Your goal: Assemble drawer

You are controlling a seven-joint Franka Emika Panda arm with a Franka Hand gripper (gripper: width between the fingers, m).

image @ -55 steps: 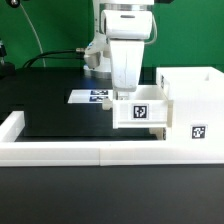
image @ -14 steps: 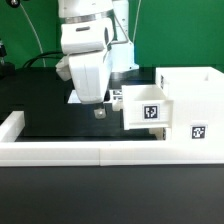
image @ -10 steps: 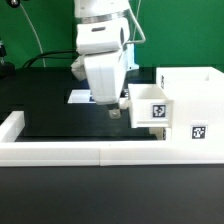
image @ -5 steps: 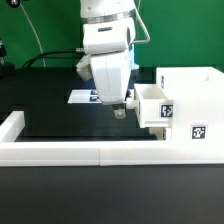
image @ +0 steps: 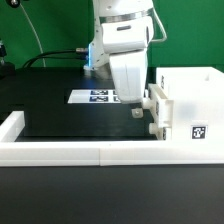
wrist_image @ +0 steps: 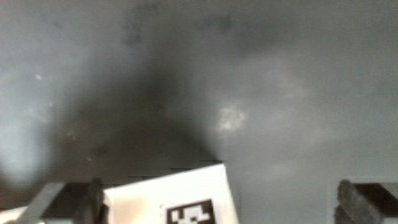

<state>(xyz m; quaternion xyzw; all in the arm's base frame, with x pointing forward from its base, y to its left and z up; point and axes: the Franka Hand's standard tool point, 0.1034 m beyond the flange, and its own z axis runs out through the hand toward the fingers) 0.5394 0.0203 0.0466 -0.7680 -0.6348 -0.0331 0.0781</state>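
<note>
The large white drawer case point(image: 188, 100) stands at the exterior view's right, with a square tag point(image: 197, 131) on its front. One white tray point(image: 157, 112) sits almost fully inside the case's open side, only its end still sticking out. My gripper point(image: 137, 112) hangs right beside that end, fingertips low over the black table. In the wrist view my gripper point(wrist_image: 221, 205) is open, with fingers point(wrist_image: 71, 202) far apart. A white tagged piece point(wrist_image: 169, 200) lies between them, not gripped; I cannot tell which piece it is. A second tray is visible below the first.
A long low white border wall point(image: 90, 152) runs along the table's front and turns back at the exterior view's left point(image: 12, 125). The marker board point(image: 98, 96) lies flat behind the gripper. Cables and the arm's base are at the back.
My gripper moved toward the exterior view's right. The tray slid with it into the case, so its tagged side is now hidden.
</note>
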